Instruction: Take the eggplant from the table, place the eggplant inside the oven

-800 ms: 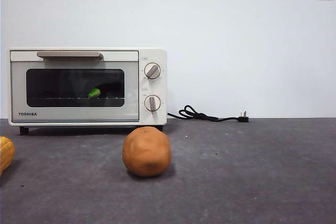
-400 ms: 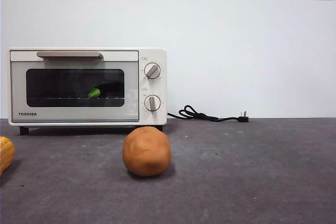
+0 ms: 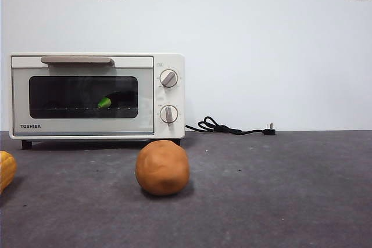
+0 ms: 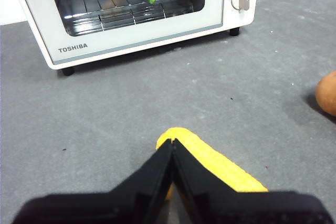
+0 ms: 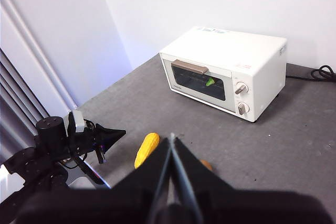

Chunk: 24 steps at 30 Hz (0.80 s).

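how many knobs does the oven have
2. Both sit on the panel right of the closed glass door of the oven: the upper knob and the lower knob directly beneath it. The front and right wrist views show no others.

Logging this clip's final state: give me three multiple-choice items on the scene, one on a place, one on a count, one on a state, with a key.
1. Where is the long dark purple eggplant with the green stem cap?
A. on the dark grey table
B. on the wire rack inside the cream-white Toshiba oven
C. in a gripper

2. How many round knobs are on the oven's front?
A. one
B. two
C. three

3. The oven's dark glass door is:
A. closed
B. fully open
C. taken off

Key: 1 B, its green cap shows through the window; 2 B, the front view shows two, one above the other; 3 A, the door stands upright and flush with the oven's front.
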{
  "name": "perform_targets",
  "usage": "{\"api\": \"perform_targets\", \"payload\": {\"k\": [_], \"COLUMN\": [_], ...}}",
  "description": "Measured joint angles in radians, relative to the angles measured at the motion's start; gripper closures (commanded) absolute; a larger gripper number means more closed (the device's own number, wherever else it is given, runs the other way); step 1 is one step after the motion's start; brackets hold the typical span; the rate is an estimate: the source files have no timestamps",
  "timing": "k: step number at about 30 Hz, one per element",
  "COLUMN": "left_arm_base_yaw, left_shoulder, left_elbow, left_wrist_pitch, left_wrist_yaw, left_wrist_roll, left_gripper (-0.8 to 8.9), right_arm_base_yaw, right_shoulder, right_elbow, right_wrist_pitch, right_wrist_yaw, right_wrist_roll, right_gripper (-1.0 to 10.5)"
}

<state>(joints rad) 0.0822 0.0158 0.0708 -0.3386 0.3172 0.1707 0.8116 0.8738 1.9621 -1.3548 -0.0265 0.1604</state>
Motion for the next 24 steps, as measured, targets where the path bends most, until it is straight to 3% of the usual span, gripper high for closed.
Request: {"api": "perform_targets", "payload": {"k": [13,18,24], "left_arm_base_yaw": [0.000,0.000,0.000], "left_shoulder": [0.000,0.000,0.000], "left_elbow": [0.000,0.000,0.000], "left_wrist_pitch": [0.000,0.000,0.000], "left_wrist_yaw": [0.000,0.000,0.000], "left_wrist_roll": [0.000,0.000,0.000], "left_gripper": [8.17,8.17,8.17], "right_arm_base_yaw": [0.000,-0.003,-0.153], "right_shoulder": [0.000,0.000,-0.004], "right_elbow": [0.000,0.000,0.000], "right_wrist_pitch": [0.000,0.000,0.000], "right_wrist_yaw": [0.001,0.043,0.046], "right_wrist_roll": [-0.001,-0.042,-0.123], "right_gripper": [9.5,9.5,9.5]}}
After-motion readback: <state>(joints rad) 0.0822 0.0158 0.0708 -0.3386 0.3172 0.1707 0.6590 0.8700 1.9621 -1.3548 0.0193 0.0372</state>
